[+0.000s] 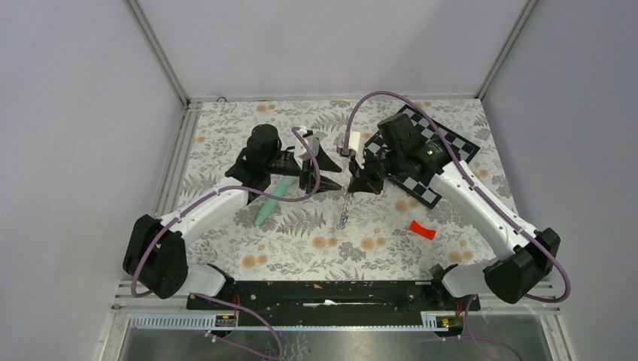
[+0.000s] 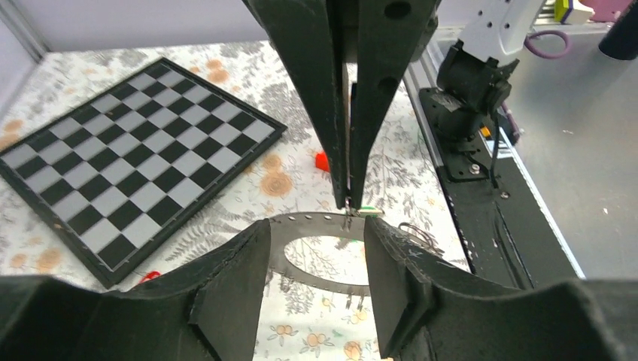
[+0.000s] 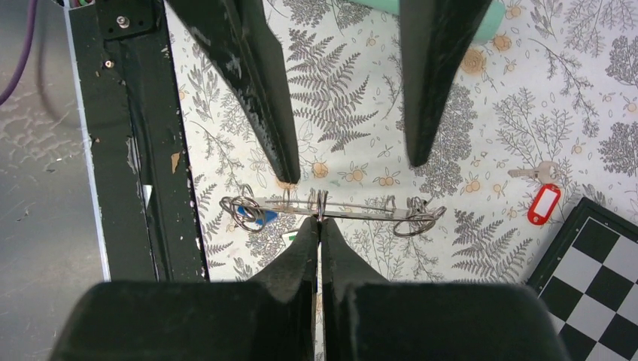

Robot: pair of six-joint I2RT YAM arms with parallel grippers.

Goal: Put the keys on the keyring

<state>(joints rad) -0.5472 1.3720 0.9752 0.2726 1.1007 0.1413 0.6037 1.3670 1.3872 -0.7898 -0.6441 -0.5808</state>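
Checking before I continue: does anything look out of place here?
One red-tagged key lies loose on the table beside the checkerboard corner, apart from the keyring that the right gripper pinches.

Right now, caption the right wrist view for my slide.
Right gripper pinches the keyring edge-on, open left gripper opposite, a red-tagged key lying near the checkerboard.
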